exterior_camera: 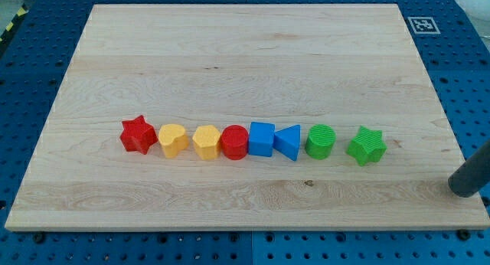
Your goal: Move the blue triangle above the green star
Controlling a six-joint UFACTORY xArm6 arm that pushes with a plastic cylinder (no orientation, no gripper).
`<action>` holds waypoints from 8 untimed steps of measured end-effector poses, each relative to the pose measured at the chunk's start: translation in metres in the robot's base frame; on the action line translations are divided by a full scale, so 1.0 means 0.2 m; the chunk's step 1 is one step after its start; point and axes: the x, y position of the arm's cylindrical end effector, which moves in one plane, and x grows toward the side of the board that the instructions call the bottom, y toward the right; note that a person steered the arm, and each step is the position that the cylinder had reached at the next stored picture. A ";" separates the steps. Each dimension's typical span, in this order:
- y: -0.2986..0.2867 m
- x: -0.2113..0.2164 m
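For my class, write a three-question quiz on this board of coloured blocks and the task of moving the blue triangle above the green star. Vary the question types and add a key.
1. True or false: the blue triangle touches the green star.
2. Multiple choice: which block lies directly between the blue triangle and the green star? A. red cylinder B. green cylinder C. blue cube
3. Fill in: my tip stands to the view's ______ of the whole row of blocks.

Key:
1. False; they lie apart.
2. B
3. right, slightly lower than the row and touching no block.
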 end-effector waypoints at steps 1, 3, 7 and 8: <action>-0.04 0.00; -0.53 0.00; -0.97 -0.09; -1.14 -0.12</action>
